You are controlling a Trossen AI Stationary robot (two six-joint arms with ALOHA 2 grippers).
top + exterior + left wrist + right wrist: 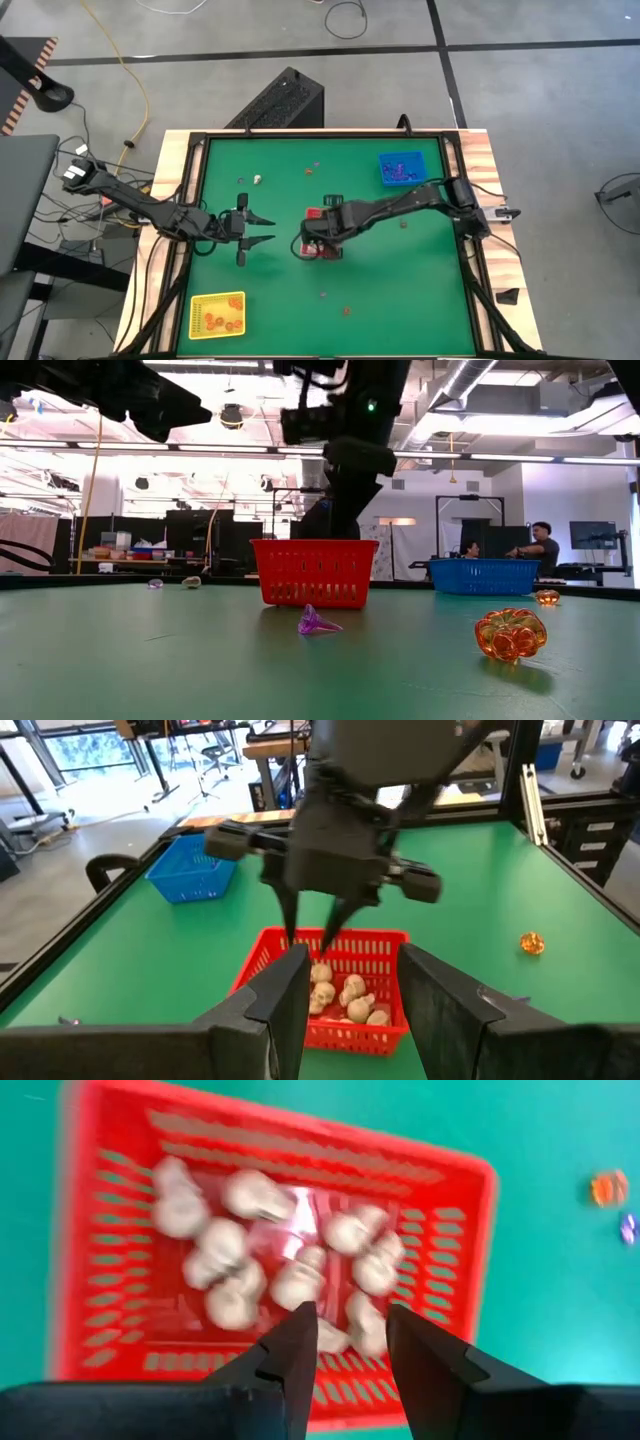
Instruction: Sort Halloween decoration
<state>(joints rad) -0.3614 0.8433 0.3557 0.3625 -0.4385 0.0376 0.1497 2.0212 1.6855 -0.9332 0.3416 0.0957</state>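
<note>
The red tray (322,232) stands at the table's middle and holds several white skull trinkets (262,1248). My right gripper (350,1328) hovers over it, fingers pointing down, open, with nothing between them; the left wrist view shows it (312,934) above the tray's rim (335,936). My left gripper (262,230) is open to the left of the tray, pointing at it and touching nothing. The blue tray (401,168) holds purple trinkets, the yellow tray (217,314) orange ones. Loose on the mat lie a purple trinket (318,623) and an orange pumpkin (510,634).
More loose trinkets lie on the green mat: a white one (258,179) toward the far left, small ones at the far edge (308,171), one right of the red tray (403,225), and two toward the near edge (346,310). People sit in the room beyond the table (540,545).
</note>
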